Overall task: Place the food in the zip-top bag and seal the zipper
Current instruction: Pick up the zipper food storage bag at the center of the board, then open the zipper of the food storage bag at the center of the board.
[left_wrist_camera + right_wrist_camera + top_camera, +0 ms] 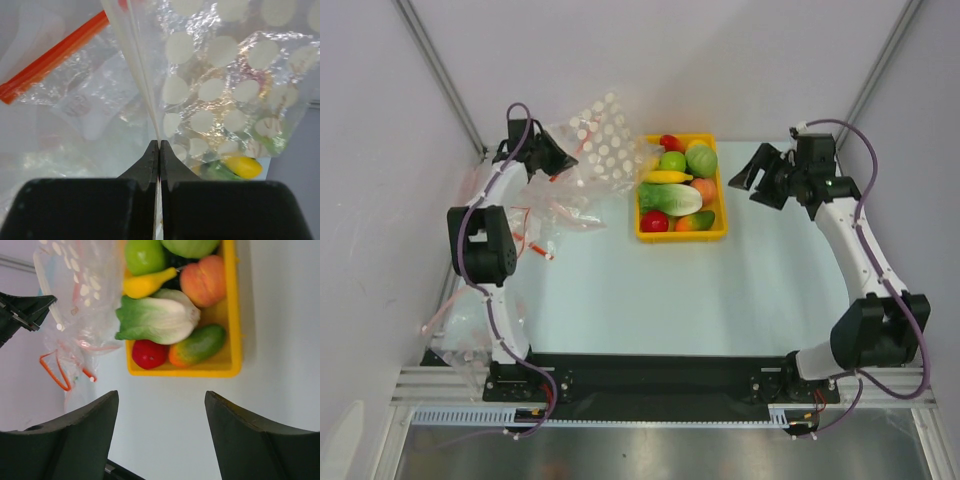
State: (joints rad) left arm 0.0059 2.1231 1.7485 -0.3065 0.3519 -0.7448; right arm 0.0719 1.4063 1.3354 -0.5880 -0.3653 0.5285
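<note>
The dotted zip-top bag (600, 145) is held up at the back left, just left of the yellow tray. My left gripper (548, 152) is shut on its mouth edge; in the left wrist view the pale zipper (141, 75) runs down into the closed fingertips (159, 146). The cabbage (672, 198), green apple (672, 161) and red fruit (655, 222) lie in the tray; they also show in the right wrist view as cabbage (157, 317), apple (145, 256) and red fruit (149, 354). My right gripper (760, 180) is open and empty, right of the tray above the table.
The yellow tray (682, 236) also holds a banana (667, 177), a peach (202, 280), a mango (197, 345) and a large green round fruit (701, 160). Plain clear bags with red strips (535, 235) lie under the left arm. Walls close in at the back and sides.
</note>
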